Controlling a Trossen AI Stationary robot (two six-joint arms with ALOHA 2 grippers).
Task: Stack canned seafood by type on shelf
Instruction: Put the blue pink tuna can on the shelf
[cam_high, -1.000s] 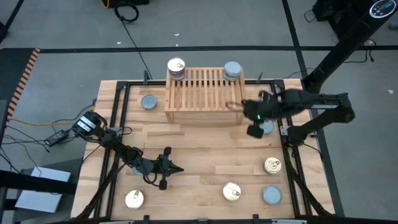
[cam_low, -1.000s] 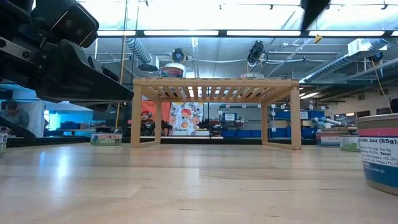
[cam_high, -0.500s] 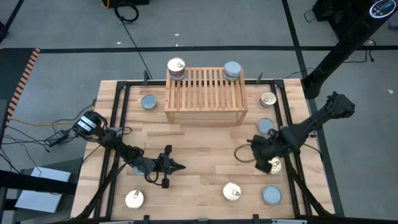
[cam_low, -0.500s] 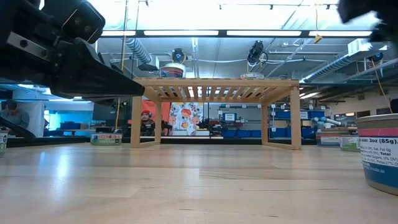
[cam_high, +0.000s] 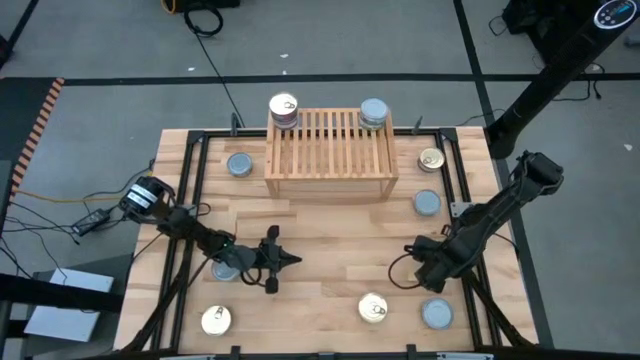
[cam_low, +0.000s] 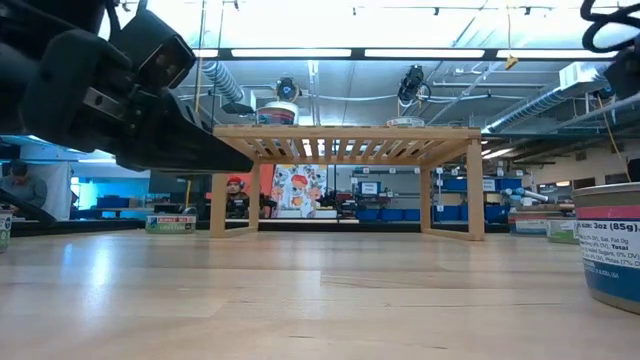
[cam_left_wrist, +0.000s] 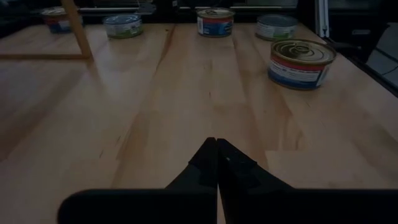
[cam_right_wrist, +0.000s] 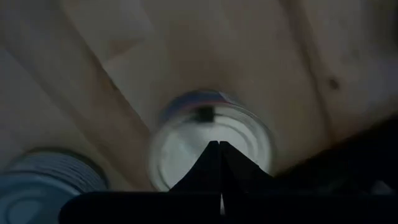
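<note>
The right gripper (cam_high: 432, 267), fingers closed and empty, is poised above a gold-topped tin (cam_right_wrist: 211, 146) on the worktop's right; unopened, the tin risks being knocked, not grasped.

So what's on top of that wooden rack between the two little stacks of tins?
Nothing. In the high view the shelf has a gold-topped stack at one back corner and a silver-topped stack at the other; only bare slats lie between.
</note>
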